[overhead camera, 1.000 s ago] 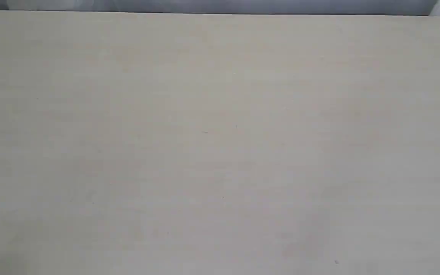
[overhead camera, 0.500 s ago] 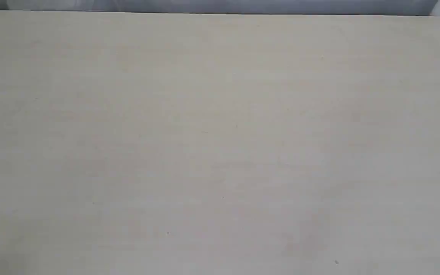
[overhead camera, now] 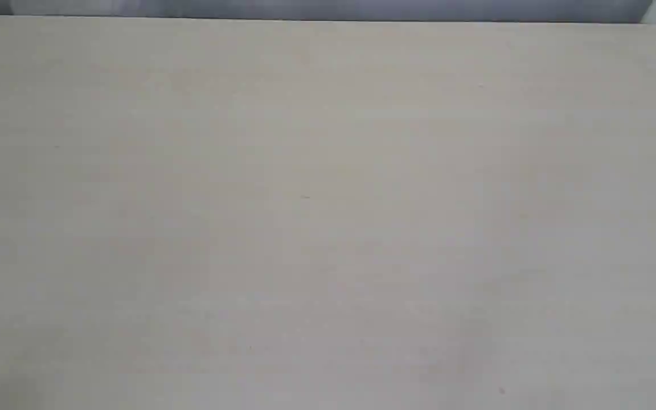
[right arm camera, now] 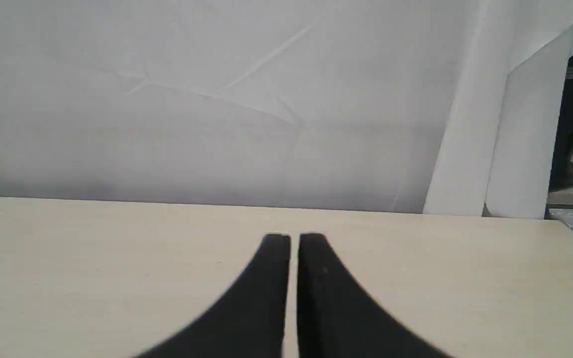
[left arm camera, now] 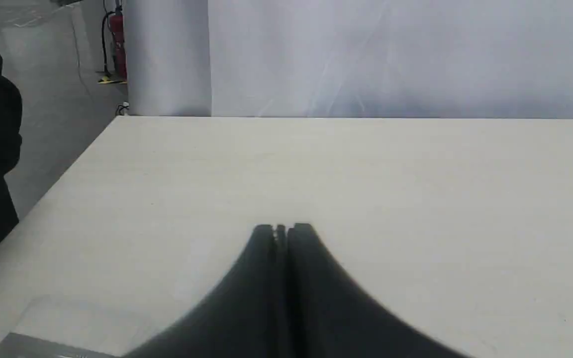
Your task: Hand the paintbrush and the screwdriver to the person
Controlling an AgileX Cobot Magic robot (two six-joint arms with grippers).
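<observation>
left gripper (left arm camera: 281,229): fingers closed together, nothing between them; over the table (left arm camera: 416,169);
right gripper (right arm camera: 294,238): only a thin slit between its fingers, nothing held; pointing toward the table edge by the white backdrop (right arm camera: 217,99);
paintbrush, screwdriver: whereabouts cannot be told

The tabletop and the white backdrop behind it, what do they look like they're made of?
The tabletop looks like pale beige laminate or light wood board with a matte finish: it has faint streaky grain and no glare. The backdrop seems to be thin white fabric or plastic sheeting, since creases and folds run across it.
</observation>
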